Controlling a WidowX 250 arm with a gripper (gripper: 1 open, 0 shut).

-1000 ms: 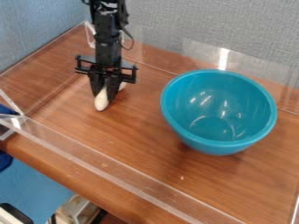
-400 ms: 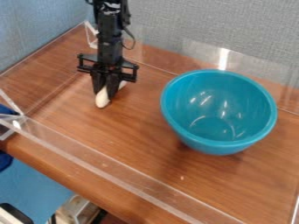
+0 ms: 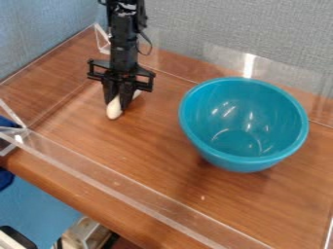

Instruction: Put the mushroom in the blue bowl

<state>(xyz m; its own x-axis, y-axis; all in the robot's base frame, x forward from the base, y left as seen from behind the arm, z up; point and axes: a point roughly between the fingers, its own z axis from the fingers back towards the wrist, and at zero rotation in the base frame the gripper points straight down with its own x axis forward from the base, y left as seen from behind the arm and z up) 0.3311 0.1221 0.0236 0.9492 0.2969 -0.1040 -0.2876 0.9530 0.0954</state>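
Since a second ago the claw [image 3: 117, 100] has barely moved and still holds the mushroom [image 3: 116, 107]; the bowl has not moved. Nearest the camera, a clear plastic wall [image 3: 156, 185] runs along the front edge of the table [image 3: 117, 146], with a blue object [image 3: 8, 124] poking in at the left edge just outside it. Beyond that wall lies bare brown wood, and to the right sits the blue bowl [image 3: 243, 124], upright and empty, its glossy inside catching light. The bowl is well apart from the mushroom, with open wood between them and nothing lying in that gap. Farther back and to the left, the mushroom lies on its side on the table, its pale end showing below the claw while its middle is hidden between the dark fingers. The claw points straight down and is closed on the mushroom, which appears to touch the wood. The black arm [image 3: 123, 34] rises from it toward the top of the view. Behind everything, more clear plastic walls and a grey-blue fabric backdrop [image 3: 221, 24] close off the far side.
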